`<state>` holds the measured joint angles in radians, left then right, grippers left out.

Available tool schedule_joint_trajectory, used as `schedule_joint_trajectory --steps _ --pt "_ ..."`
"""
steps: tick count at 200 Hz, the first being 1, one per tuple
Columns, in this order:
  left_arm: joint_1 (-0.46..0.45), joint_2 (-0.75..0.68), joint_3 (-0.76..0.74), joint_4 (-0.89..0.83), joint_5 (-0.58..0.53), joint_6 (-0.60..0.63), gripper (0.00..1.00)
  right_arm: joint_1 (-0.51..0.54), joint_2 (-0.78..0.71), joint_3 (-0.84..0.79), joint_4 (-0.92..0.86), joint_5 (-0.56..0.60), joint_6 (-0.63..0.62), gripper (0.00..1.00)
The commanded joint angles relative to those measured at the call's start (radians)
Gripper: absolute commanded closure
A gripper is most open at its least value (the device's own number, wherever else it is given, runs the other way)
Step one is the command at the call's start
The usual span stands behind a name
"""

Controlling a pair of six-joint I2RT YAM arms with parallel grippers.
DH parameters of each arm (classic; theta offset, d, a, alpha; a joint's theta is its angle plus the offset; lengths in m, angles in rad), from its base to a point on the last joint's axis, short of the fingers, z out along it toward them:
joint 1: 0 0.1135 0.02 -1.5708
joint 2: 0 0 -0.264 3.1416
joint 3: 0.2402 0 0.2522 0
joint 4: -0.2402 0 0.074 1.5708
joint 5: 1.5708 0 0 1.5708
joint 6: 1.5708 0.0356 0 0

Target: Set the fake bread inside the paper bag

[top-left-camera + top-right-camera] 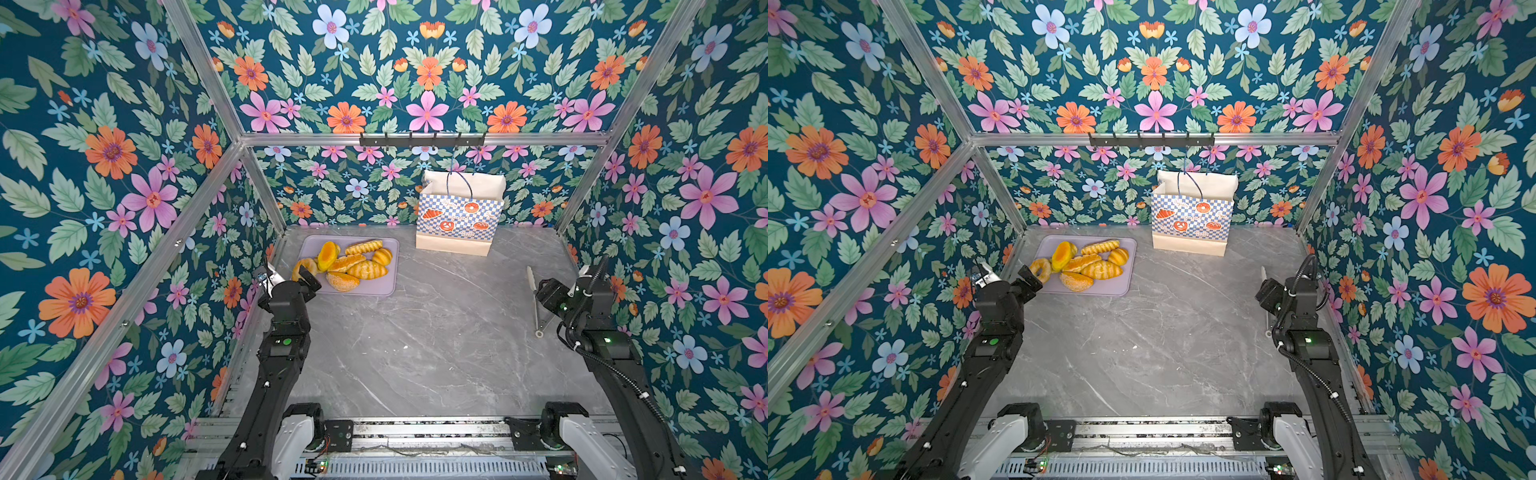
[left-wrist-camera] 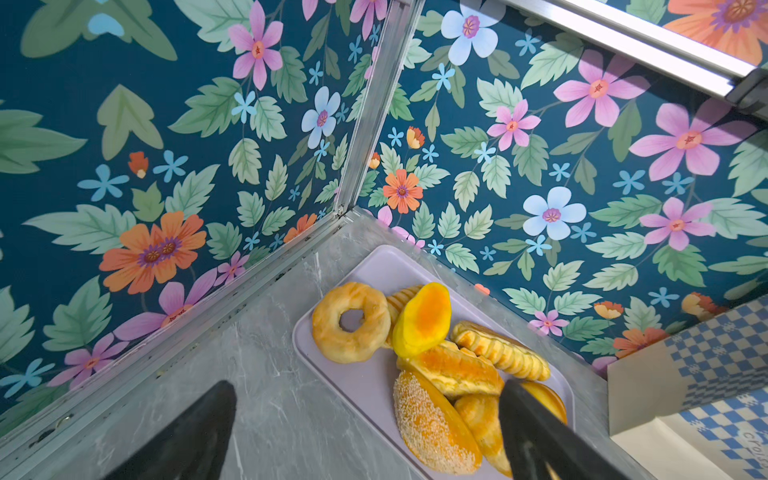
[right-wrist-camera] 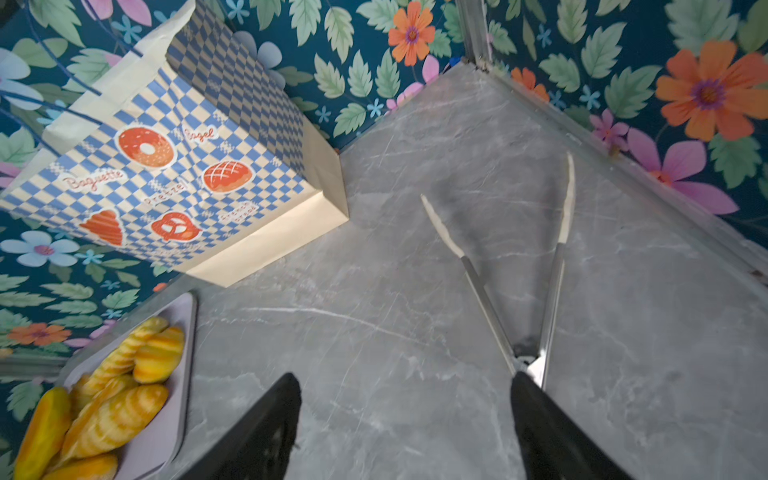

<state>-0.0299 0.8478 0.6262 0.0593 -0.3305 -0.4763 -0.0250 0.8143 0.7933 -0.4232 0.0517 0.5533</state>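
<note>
Glossy, ridged fake bread [image 1: 351,266] lies heaped on a lilac tray [image 1: 388,284] at 10 o'clock on the counter [image 1: 436,340], just off the spread left jaws toward 2 o'clock, the nearer pair; the long loaves run 8-to-2. The right jaws, also spread, sit by thin metal tongs [image 3: 555,286] at 3; the stiff checkered paper bag [image 1: 457,220] stands at 12.
</note>
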Motion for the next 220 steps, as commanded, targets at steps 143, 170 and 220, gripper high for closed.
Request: schedule_joint_trajectory --steps 143,170,220 --pt "-0.231 0.281 0.213 -0.299 0.485 -0.153 0.22 0.122 0.326 0.259 -0.142 -0.346 0.106 0.33" --pt "-0.393 0.378 0.249 -0.216 0.441 -0.185 0.22 0.123 0.428 0.462 -0.19 -0.257 0.089 0.31" --pt "-0.576 0.574 0.448 -0.208 0.372 -0.138 0.21 0.105 0.724 0.946 -0.257 -0.152 0.057 0.35"
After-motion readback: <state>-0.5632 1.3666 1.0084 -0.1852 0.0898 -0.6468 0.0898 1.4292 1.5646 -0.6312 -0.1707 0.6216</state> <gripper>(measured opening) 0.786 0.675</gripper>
